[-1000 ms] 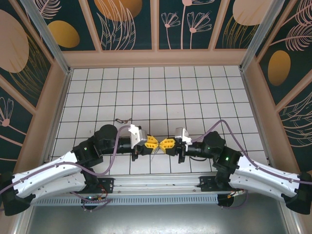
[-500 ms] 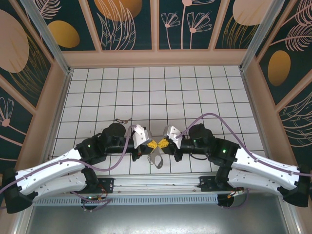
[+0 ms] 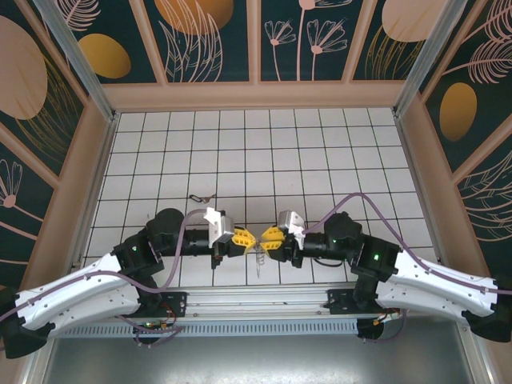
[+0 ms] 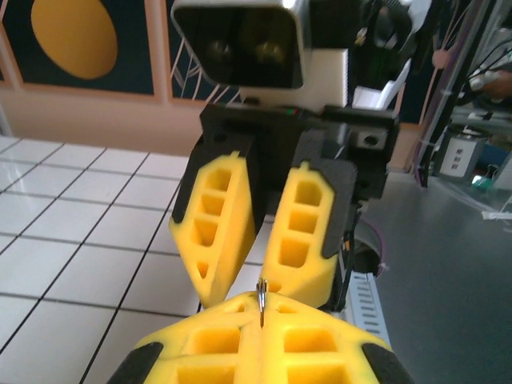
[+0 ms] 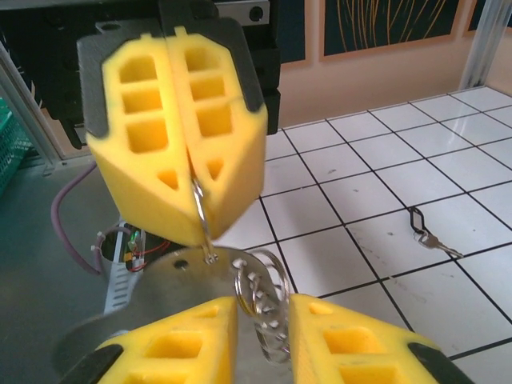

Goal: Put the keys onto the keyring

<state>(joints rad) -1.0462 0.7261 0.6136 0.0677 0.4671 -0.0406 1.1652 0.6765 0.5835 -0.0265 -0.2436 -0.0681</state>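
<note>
A key [image 3: 200,198] lies flat on the bench [image 3: 320,144], at about 10 o'clock from my left jaws. Its long axis runs roughly 9 to 3, dark head toward 9. My left jaws are pressed together, pinching a thin wire of the keyring [image 3: 260,254], which hangs pointing toward 6 o'clock. My right jaws stand slightly spread, the metal coil [image 5: 268,324] between them.

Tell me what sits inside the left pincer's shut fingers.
A thin metal ring pokes out of the left pincer, with the keyring's metal coil dangling below. How much metal lies between the yellow fingers is hidden.
</note>
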